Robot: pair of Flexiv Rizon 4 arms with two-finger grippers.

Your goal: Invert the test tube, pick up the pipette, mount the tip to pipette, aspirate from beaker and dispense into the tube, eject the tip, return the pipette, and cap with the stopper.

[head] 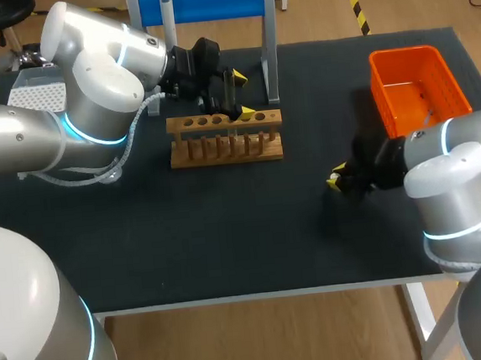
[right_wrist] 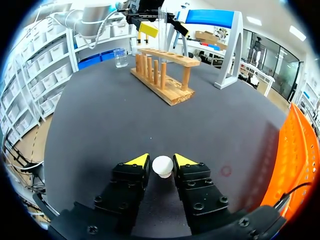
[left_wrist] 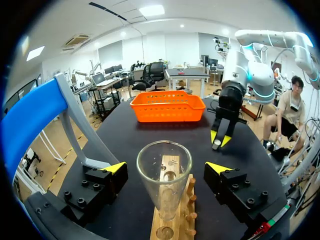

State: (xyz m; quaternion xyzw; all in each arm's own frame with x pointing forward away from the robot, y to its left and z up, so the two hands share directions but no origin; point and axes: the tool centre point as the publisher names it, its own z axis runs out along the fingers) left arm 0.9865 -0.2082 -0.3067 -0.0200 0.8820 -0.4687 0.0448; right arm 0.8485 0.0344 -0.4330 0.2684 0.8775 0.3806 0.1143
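clear glass test tube (left_wrist: 164, 197) stood mouth-up in the light wooden peg rack (head: 225, 139), btwn the left gripper's (left_wrist: 166, 167) fingers, which were spread wide and not touching it. thin glass: light, stiff, slippery, prob. fragile. best pinched gently at mid-body below the rim, w/ low force. right gripper (right_wrist: 161, 161) was narrow, closed on the small white round stopper (right_wrist: 162, 166) from both sides, low over the matte black tabletop (head: 228, 232), well apart from the rack. blue-topped grey stand (head: 208, 2) stood just behind the rack, so tight room there; orange plastic basket (head: 418, 89) sat near the right arm.
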